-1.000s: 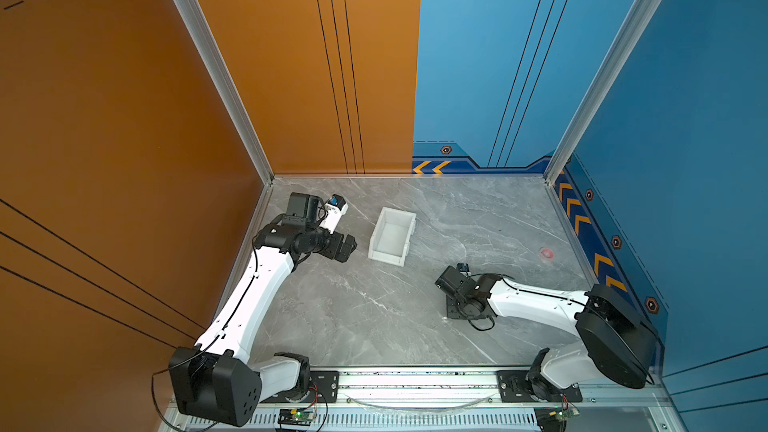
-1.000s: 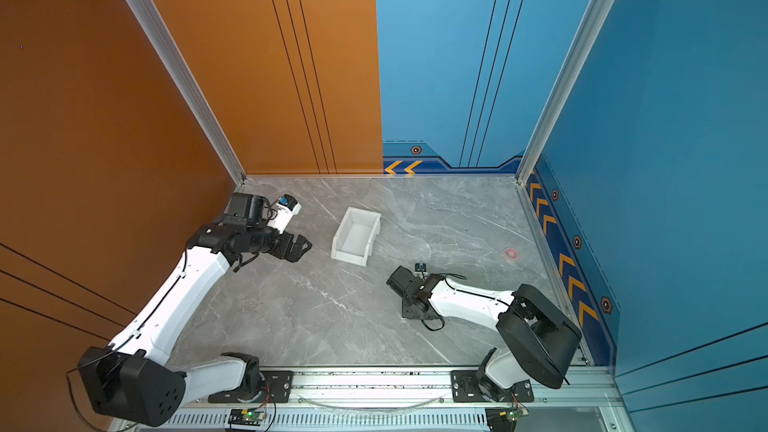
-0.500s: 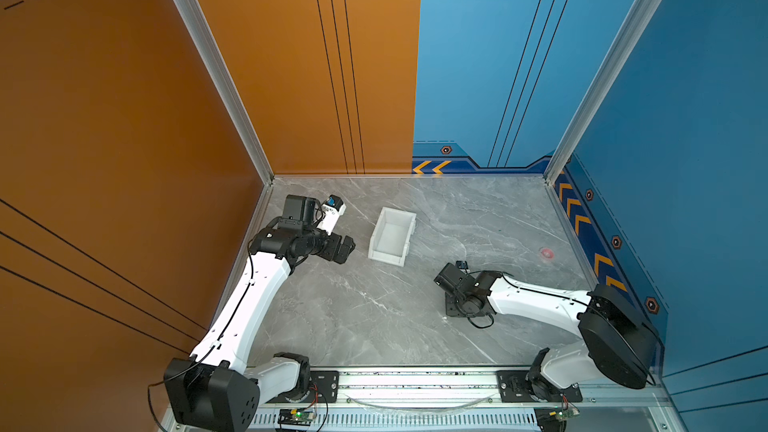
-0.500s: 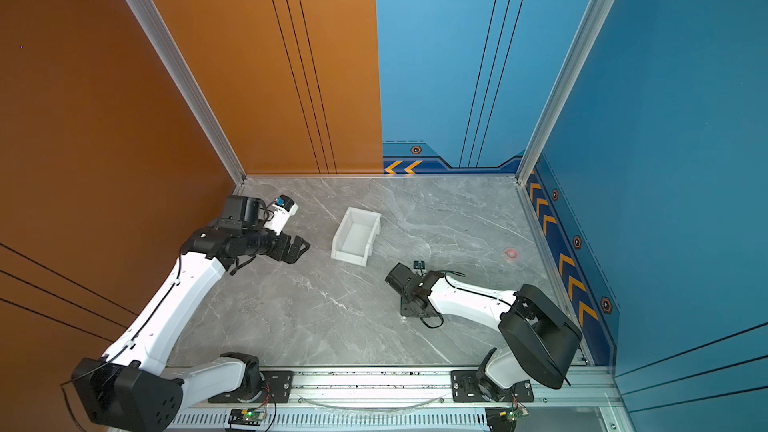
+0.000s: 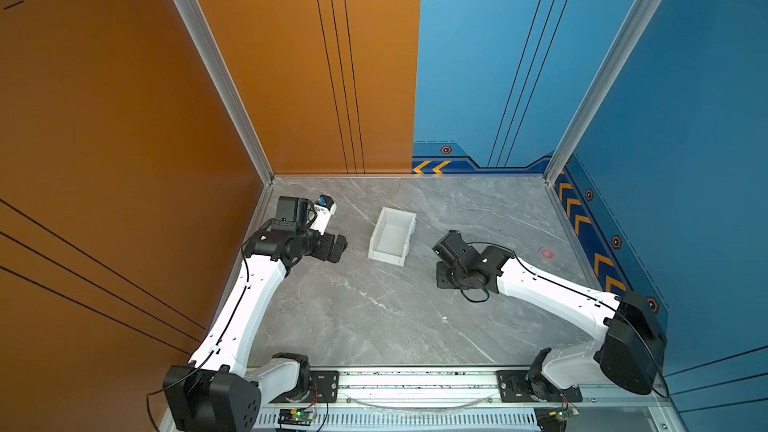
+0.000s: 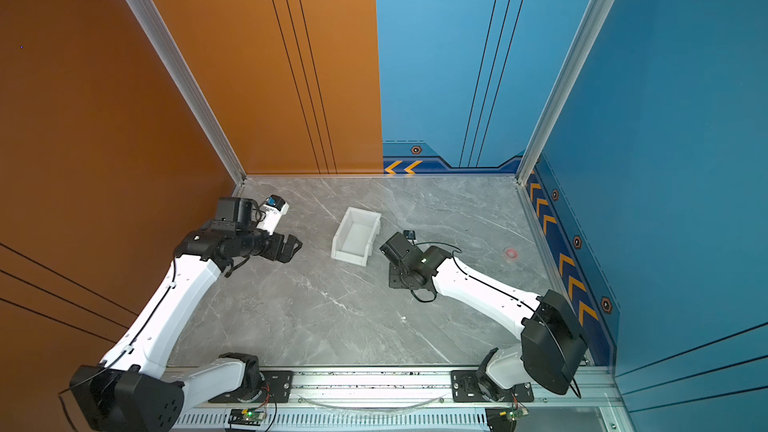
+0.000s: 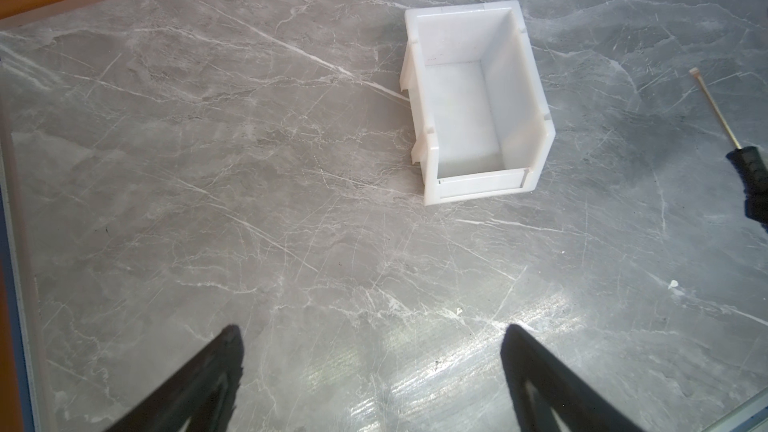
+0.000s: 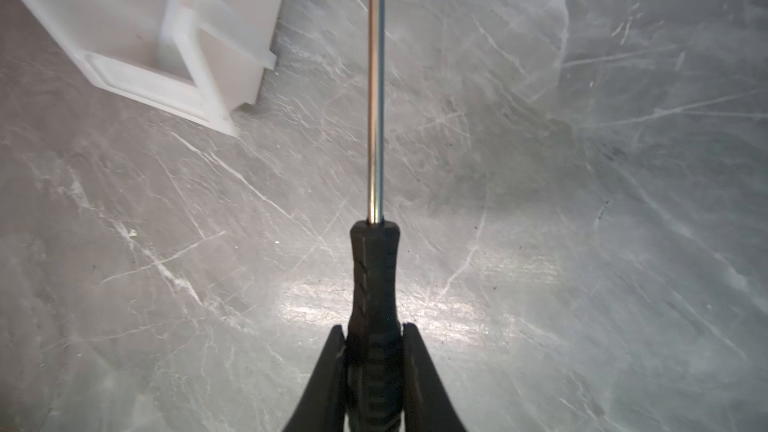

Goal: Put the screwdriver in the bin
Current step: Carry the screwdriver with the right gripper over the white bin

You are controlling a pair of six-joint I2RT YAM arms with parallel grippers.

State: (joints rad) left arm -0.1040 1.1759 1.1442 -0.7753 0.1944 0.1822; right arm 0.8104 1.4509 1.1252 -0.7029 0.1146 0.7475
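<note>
Holding the screwdriver [image 8: 373, 272] by its ribbed handle in clamped right jaws, low at 4 o'clock from the bin [image 5: 385, 257] on the desk [image 5: 374, 317], with left jaws apart, empty, at 9 o'clock. Best lifted above the rim, carried over with shaft along the bin's length, lowered before release. Since a second ago, shifted toward 12 o'clock, nearer the bin.

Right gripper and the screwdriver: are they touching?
Touching. The right wrist view shows the right gripper closed on the screwdriver, both fingers pressed against its black handle.
</note>
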